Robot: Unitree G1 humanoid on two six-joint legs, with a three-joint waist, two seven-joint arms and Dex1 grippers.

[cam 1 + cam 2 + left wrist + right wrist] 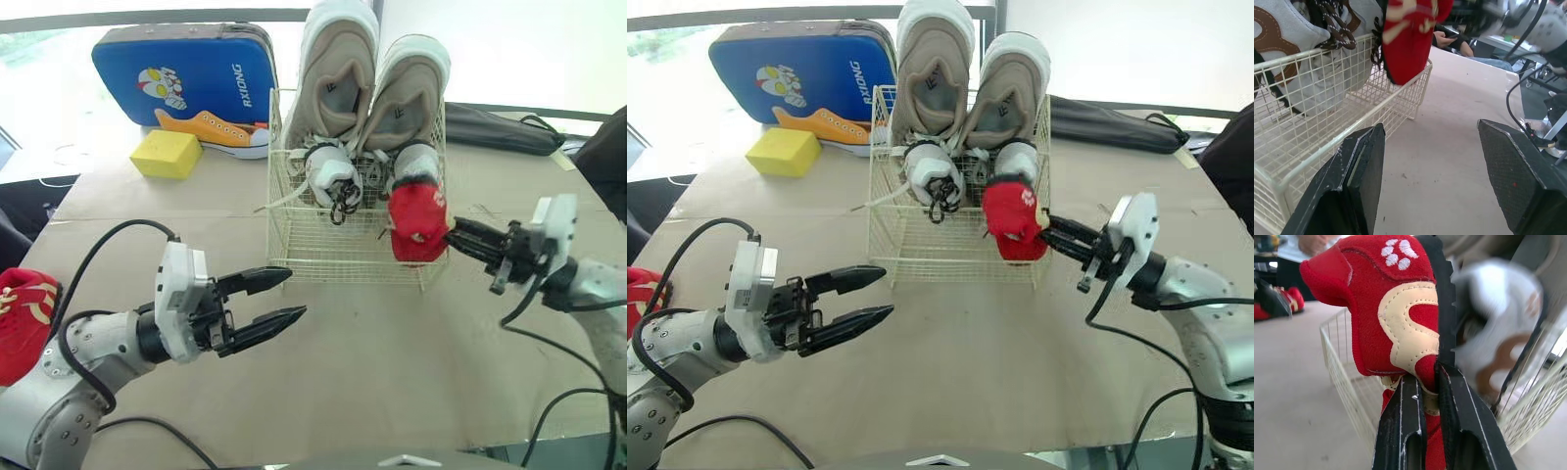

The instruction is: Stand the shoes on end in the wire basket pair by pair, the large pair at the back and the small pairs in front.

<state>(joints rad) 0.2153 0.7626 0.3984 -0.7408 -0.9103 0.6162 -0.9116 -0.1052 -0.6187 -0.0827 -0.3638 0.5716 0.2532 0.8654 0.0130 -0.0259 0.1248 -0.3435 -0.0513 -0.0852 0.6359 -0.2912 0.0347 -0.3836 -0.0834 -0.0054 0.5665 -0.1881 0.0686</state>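
**A:** Where do we log the wire basket?

**B:** Centre of the frame, on the bench. The large beige pair stands on end along its back wall and rises well above the rim. The small grey pair sits just in front of them, inside the wire, with dark laces hanging loose.

**A:** And the red shoe?

**B:** Right of centre, upright at the basket's front right corner, just below one grey shoe. We cannot tell whether its lower end is inside the front wall or outside it.

**A:** Right gripper?

**B:** Clamped on that red shoe. In the right wrist view both fingers pinch the shoe's edge (cream trim just above them).

**A:** Left gripper?

**B:** Lower left of centre, fingers spread wide and empty. It hangs over bare bench near the basket's front left corner, not touching it.

**A:** Anything else we note?

**B:** A second red shoe at the left edge, well apart from the basket. Blue case and yellow block upper left. Black bag upper right.
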